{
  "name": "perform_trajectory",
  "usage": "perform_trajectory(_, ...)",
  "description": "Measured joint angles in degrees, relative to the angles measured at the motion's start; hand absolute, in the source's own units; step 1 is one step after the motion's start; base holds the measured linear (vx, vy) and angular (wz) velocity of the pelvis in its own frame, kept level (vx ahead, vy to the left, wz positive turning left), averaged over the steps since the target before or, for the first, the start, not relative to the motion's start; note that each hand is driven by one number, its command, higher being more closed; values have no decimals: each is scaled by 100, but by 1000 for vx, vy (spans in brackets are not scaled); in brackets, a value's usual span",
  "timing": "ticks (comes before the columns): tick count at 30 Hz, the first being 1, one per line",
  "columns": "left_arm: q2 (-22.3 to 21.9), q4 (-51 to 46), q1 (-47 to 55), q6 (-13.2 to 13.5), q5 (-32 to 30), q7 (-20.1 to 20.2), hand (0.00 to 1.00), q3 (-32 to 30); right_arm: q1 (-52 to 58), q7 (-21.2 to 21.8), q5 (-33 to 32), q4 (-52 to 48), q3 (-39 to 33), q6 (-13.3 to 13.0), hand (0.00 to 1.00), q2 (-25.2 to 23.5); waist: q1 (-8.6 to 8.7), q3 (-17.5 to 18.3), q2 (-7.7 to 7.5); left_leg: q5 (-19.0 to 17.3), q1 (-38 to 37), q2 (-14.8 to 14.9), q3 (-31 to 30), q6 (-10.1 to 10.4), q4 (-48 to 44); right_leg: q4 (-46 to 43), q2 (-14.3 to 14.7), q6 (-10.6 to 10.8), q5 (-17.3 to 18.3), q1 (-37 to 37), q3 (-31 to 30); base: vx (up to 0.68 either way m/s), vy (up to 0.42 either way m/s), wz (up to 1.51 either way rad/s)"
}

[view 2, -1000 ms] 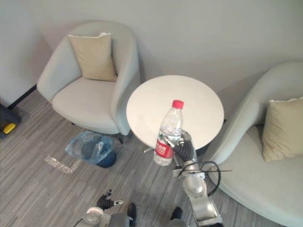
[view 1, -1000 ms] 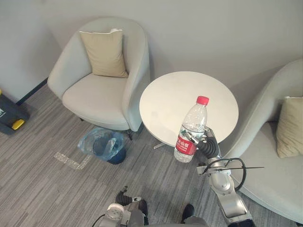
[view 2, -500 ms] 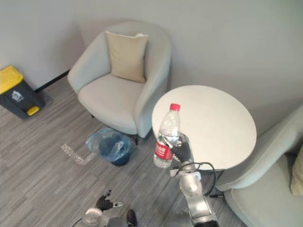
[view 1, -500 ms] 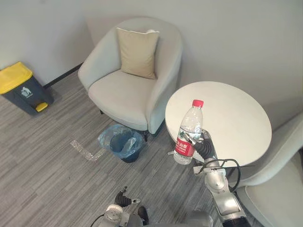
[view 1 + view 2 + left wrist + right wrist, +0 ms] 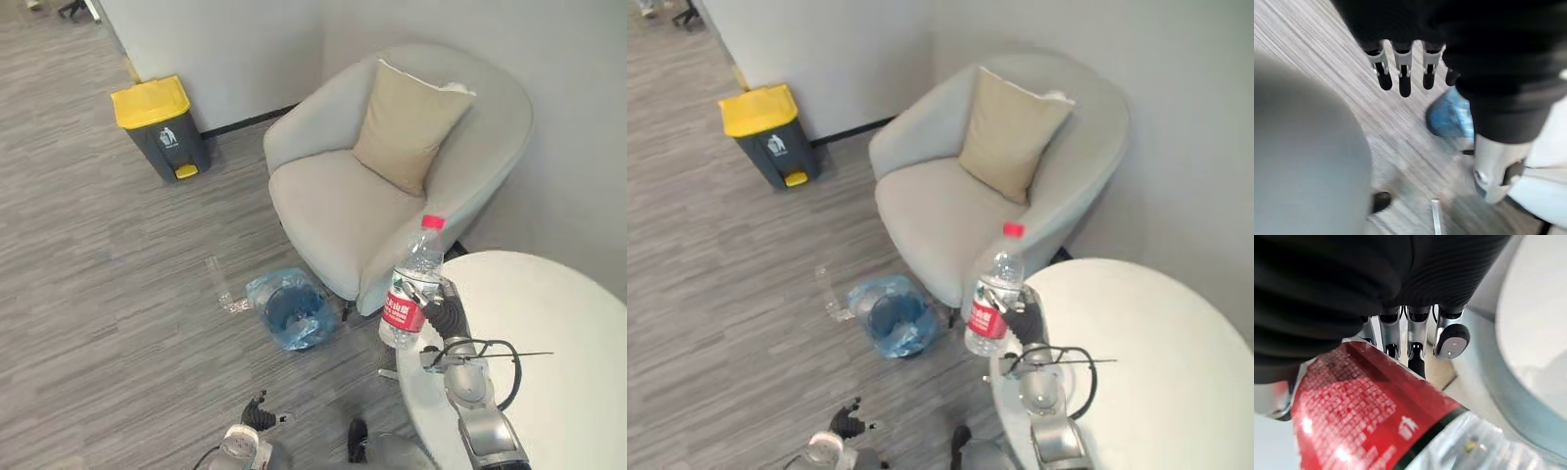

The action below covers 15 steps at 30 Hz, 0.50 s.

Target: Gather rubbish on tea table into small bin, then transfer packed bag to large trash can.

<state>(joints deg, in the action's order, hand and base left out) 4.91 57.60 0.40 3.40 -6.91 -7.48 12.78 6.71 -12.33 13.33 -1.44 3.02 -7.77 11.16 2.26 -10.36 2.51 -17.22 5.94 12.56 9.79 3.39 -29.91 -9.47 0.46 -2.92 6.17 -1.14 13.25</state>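
Bottle on its way to the bin: the robot's right hand is holding a clear plastic bottle upright, fingers curled round its red label, at the near edge of the round white desk. Since a second ago the camera is swinging left and the grip is staying firm. The swing is bringing the yellow-lidded large trash can fully into view. The left hand is hanging low, fingers relaxed and empty. The drop looks close.
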Motion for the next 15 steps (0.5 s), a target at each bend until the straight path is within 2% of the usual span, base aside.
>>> perform_trajectory(2, 2, -8, -39, -13, -81, 1, 0, 11, 39, -3, -1, 5, -62, 9, 100, -4, 7, -49, -21, 86, 117, -18, 229, 34, 463, 15, -147, 16, 0, 105, 108, 106, 96, 20)
perform_trajectory(3, -5, -9, -44, -34, -91, -1, 0, 14, 93, -8, 0, 5, -100, 12, 100, 19, 18, -42, 3, 501, 181, 1, 345, 48, 852, 14, -209, 51, 10, 142, 196, 125, 178, 28)
perform_trajectory(4, -21, -10, -48, -44, -87, 0, 0, 2, 123, -5, 0, 27, -127, 25, 100, 41, 18, -52, 11, 975, 202, -17, 412, 232, 1122, 29, -250, 213, 74, 218, 199, 109, 168, 32)
perform_trajectory(6, 22, -10, -57, -46, -91, -5, 0, 12, 130, -4, 1, 33, -128, 52, 100, -104, 14, -59, -24, 983, 92, -230, 390, 221, 1341, 227, -392, 377, 26, 297, 217, 85, 171, 28)
perform_trajectory(9, 36, -69, -75, -38, -90, -5, 0, 11, 124, 7, 8, 54, 17, 55, 100, -298, -149, -68, -32, 988, 54, -396, 460, 209, 1390, 347, -549, 498, -48, 341, 183, 31, 152, 2)
perform_trajectory(11, 49, -61, -62, -44, -95, -7, 0, 10, 80, 18, 24, 213, 70, 52, 100, -423, -170, -73, -28, 1017, -148, -496, 494, 158, 1598, 301, -625, 555, -26, 419, 170, 10, 92, -4)
perform_trajectory(13, 54, -60, -46, -46, -97, -6, 0, 10, 65, 18, 29, 364, 90, 57, 100, -460, -172, -81, -47, 981, -318, -616, 565, 71, 1706, -13, -781, 665, 195, 360, 103, -14, 73, -11)
perform_trajectory(15, 69, -71, -33, -38, -90, 5, 0, 17, 25, 21, 46, 501, 213, 75, 100, -421, -167, -118, -140, 716, -309, -800, 753, -106, 1496, -783, -1077, 826, 646, 16, -104, -28, 100, -24)
